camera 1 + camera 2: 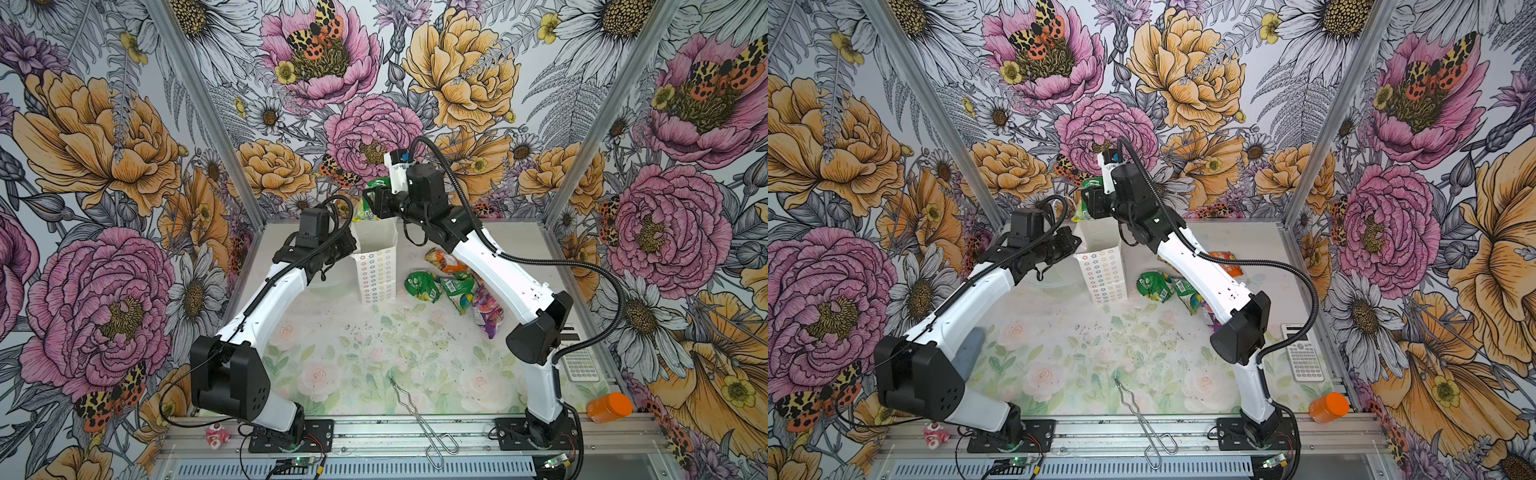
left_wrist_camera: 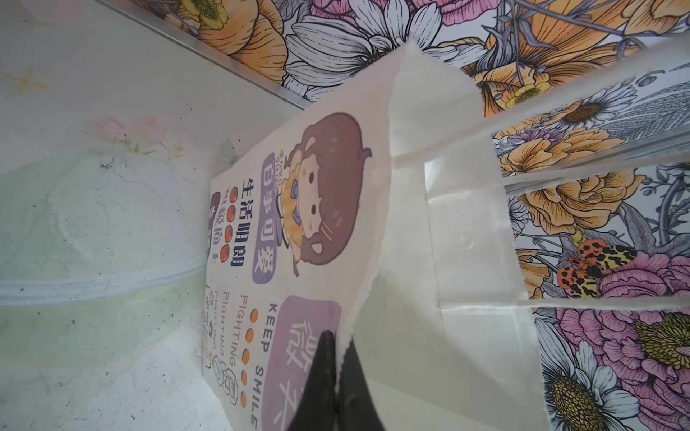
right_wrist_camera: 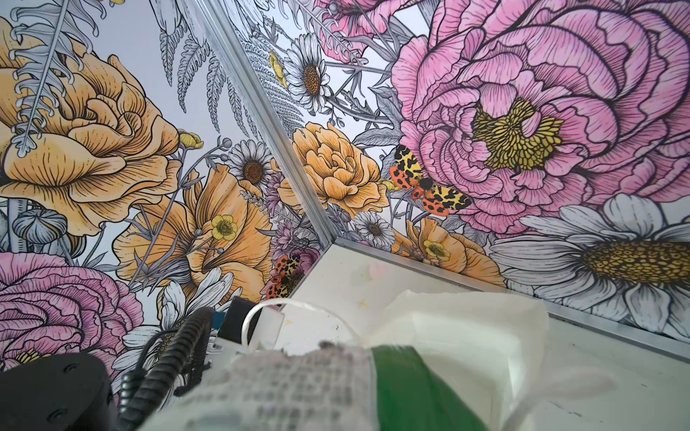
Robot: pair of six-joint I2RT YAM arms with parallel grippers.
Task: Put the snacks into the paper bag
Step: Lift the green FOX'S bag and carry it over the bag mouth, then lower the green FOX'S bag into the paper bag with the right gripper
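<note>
Snack packet [image 1: 360, 212], green, seemingly light, crinkly and slippery, gripped by the right hand [image 1: 370, 198] just above the mouth of the paper bag [image 1: 376, 270]; best pinched at a sealed edge. Left hand [image 2: 337, 337] closed on the flimsy left rim of the bag, more snacks [image 1: 453, 286] lying right of it.

I'm looking down on a table [image 1: 374, 374] covered in a pale rose-print sheet, peppered with dark specks. The paper bag [image 1: 376, 274] stands upright on it toward the far side. Just right of the bag in both top views lie the loose snacks. A green packet [image 1: 422, 286] is nearest the bag, with an orange packet [image 1: 446, 259] behind it. A second green packet [image 1: 459, 291] lies right beside the first, and a purple-pink packet [image 1: 488, 311] is farthest out. On the bag's other side a pale green round patch of the sheet's print lies just beside its base. Well in front of the bag lie wire tongs [image 1: 415, 411], and a calculator [image 1: 1304, 353] lies far to its right.
</note>
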